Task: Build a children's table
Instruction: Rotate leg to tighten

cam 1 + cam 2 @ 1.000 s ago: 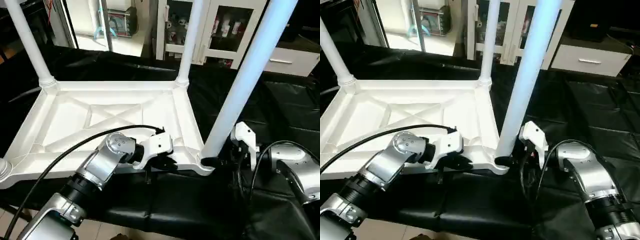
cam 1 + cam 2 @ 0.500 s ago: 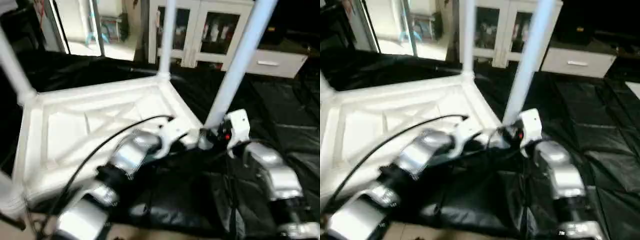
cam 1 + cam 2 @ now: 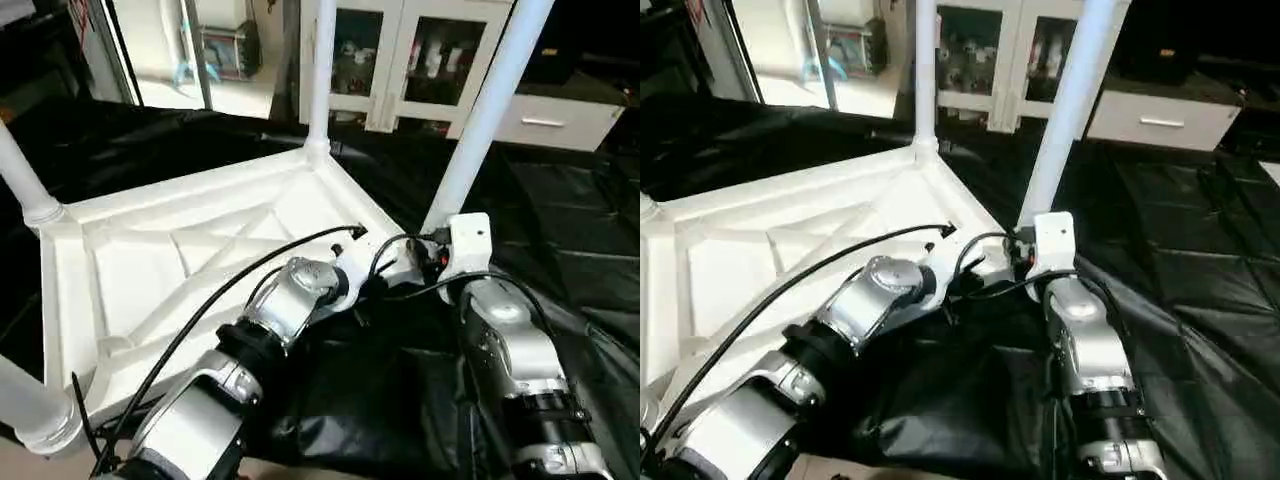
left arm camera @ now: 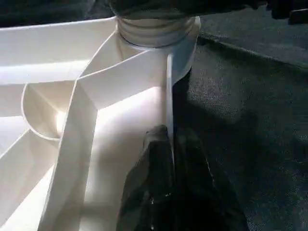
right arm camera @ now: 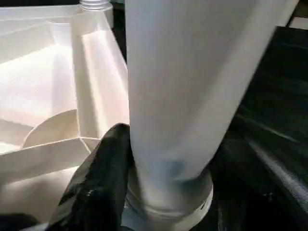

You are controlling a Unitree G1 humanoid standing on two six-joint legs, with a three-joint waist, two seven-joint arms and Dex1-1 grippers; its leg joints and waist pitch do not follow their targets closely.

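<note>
Upside down on the black-draped table (image 3: 560, 200) lies the children's table (image 3: 200, 260), legs pointing up. Left claw (image 4: 171, 144) is clamped tight on the thin rim wall of the top, just short of the near right corner socket (image 4: 154, 29). Over to the right: the right claw (image 5: 159, 187) is wrapped around the base of the leg (image 3: 490, 100) standing in that socket, long axis upright, one black finger (image 5: 103, 168) against it. Right arm sits nearer for any twist or push.

A black quilted cover (image 3: 585, 210) drapes the work surface. Behind stand a white glass-door cabinet (image 3: 405, 60) holding bottles and a white drawer unit (image 3: 560, 120).
</note>
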